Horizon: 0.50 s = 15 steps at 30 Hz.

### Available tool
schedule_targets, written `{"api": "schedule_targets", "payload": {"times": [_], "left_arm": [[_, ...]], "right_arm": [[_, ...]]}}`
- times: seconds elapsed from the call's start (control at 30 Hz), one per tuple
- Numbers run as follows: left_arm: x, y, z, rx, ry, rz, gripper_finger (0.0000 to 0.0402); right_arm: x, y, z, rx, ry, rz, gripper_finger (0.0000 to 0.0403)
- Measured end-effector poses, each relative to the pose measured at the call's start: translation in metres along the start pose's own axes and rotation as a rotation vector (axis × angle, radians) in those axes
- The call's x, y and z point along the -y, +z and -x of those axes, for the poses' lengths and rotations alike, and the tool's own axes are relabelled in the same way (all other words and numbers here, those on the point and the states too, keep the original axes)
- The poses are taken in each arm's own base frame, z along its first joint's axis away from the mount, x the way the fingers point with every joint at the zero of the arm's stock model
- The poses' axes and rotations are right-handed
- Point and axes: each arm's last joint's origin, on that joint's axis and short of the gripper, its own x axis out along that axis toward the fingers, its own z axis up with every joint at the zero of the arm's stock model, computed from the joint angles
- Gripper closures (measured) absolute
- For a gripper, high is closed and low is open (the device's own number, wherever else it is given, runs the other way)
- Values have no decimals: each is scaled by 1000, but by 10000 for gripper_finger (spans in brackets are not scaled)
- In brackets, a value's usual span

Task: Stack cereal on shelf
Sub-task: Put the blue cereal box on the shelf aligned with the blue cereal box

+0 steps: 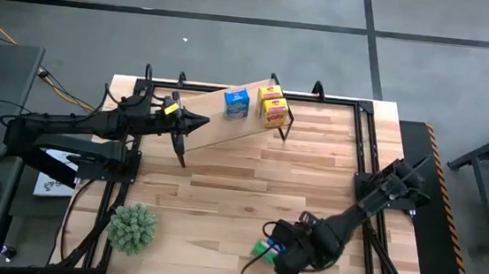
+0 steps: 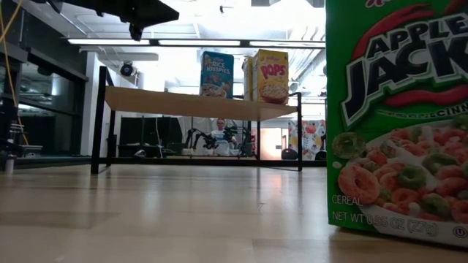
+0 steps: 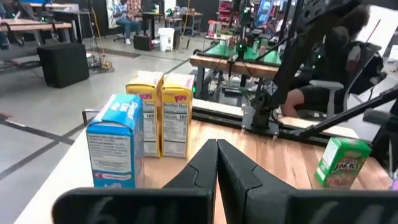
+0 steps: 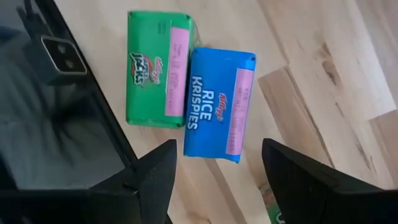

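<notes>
So the right gripper [image 1: 280,257] is down near the front edge of the striped wooden tabletop [image 1: 249,186], toward the right front corner, with its two dark fingers [image 4: 155,177] spread wide and nothing between them. It hangs above a blue Rice Krispies carton [image 4: 219,104] that sits touching a green Apple Jacks carton [image 4: 158,70], both down on the wood. The left gripper [image 1: 194,124] is up by the light-wood sloped shelf plank on black metal legs [image 1: 214,125], near its left end, fingers [image 3: 239,174] pressed together and empty. On the shelf's right end there's another blue Rice Krispies carton [image 1: 236,103] standing upright, and just beside it two yellow Corn Pops cartons [image 1: 272,105] touching each other. A round spiky green plant [image 1: 133,227] sits near the tabletop's left front corner.
</notes>
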Motion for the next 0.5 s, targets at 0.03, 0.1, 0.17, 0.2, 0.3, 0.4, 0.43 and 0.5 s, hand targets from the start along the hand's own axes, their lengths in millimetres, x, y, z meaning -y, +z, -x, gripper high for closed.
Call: {"api": "schedule_targets", "payload": {"times": [0.03, 0.1, 0.17, 0.2, 0.3, 0.4, 0.43, 0.5], "left_arm": [[0, 0, -2, 0, 0, 0, 398], [0, -1, -5, -3, 0, 0, 398], [1, -2, -8, 1, 0, 0, 398], [1, -3, -8, -3, 1, 0, 398], [1, -3, -10, 1, 0, 0, 398], [1, -3, -10, 1, 0, -1, 398], [1, -3, -10, 1, 0, -1, 398], [1, -3, -11, 0, 0, -1, 398]], "right_arm": [[-1, -3, 0, 14, -6, -5, 173], [-2, -7, 1, 37, -23, -12, 173], [-2, -8, 2, 57, -37, -14, 173], [-2, -8, 2, 70, -39, -13, 173], [-2, -7, 2, 103, -53, -14, 173], [-4, -5, 2, 114, -31, -31, 173], [-5, -5, 2, 119, -18, -33, 173], [-7, -6, 2, 122, -4, -31, 173]]}}
